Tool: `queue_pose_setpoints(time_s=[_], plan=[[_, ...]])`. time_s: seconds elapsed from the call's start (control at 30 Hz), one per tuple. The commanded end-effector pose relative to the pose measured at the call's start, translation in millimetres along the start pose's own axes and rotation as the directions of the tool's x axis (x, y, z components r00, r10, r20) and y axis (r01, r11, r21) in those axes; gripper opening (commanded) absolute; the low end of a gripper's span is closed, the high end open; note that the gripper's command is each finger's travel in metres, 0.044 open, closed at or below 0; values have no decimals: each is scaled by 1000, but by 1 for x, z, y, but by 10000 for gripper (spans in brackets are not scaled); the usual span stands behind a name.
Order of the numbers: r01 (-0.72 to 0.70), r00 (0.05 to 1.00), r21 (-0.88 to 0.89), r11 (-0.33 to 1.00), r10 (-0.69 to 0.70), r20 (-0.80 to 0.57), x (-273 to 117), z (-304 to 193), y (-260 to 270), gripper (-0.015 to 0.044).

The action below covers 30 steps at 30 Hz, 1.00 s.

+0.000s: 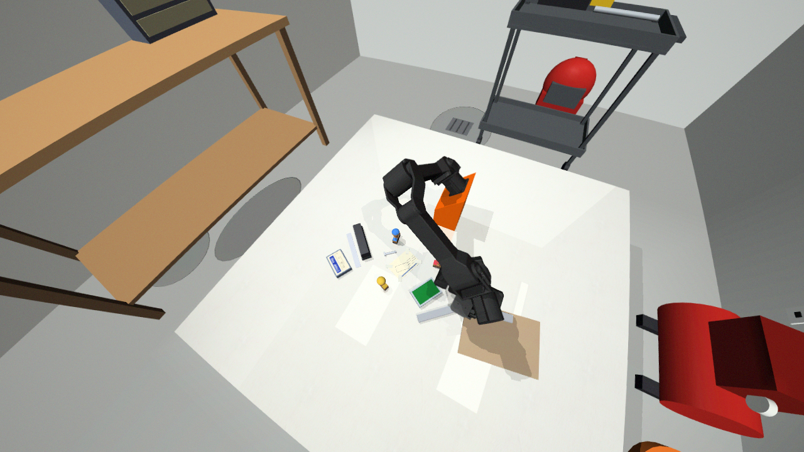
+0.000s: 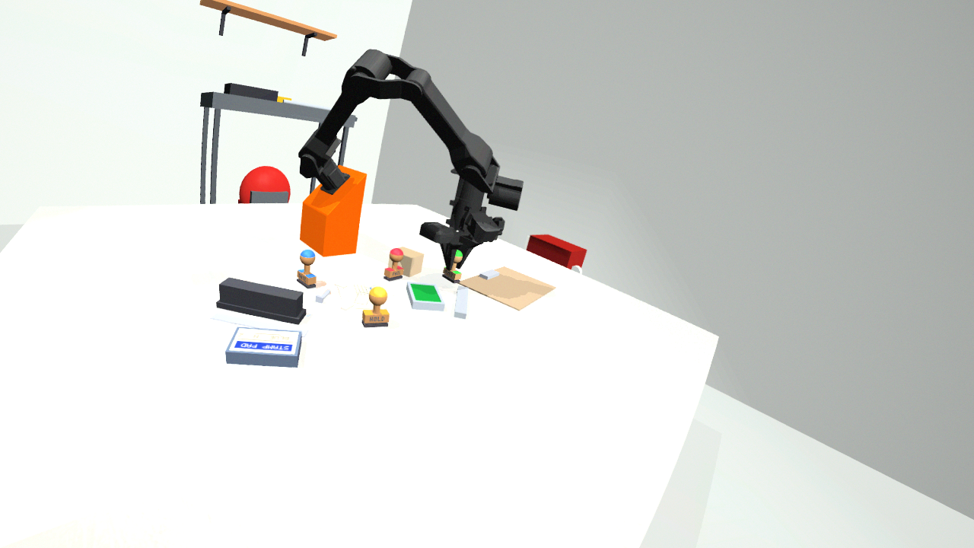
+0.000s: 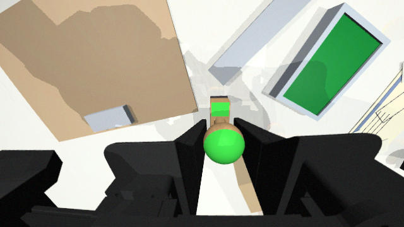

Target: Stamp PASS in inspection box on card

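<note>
My gripper is shut on the green-topped stamp, with its fingers on either side below the round knob. The stamp is upright and seems to hang slightly above the bench; its word cannot be read. In the top view the arm hides the stamp and fingertips. The open green ink pad lies beside the gripper, at the upper right in the wrist view. The cream card lies beyond the pad; its inspection box cannot be made out clearly.
A red stamp, a blue stamp and a yellow HOLD stamp stand around the card. A grey bar lies between the pad and a tan mat.
</note>
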<state>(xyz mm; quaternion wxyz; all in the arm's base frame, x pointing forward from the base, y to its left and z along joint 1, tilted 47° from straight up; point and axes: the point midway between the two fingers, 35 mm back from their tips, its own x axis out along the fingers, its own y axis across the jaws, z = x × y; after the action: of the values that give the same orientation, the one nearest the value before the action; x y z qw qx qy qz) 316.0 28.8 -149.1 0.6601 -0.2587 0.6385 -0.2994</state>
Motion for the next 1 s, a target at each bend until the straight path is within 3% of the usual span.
queue_pose_setpoints(time_s=[0.0,0.97], plan=[[-7,1000,8,1000,7,3,-4,1,1,0],[-8,1000,8,1000,8,2,-18,2,2,0]])
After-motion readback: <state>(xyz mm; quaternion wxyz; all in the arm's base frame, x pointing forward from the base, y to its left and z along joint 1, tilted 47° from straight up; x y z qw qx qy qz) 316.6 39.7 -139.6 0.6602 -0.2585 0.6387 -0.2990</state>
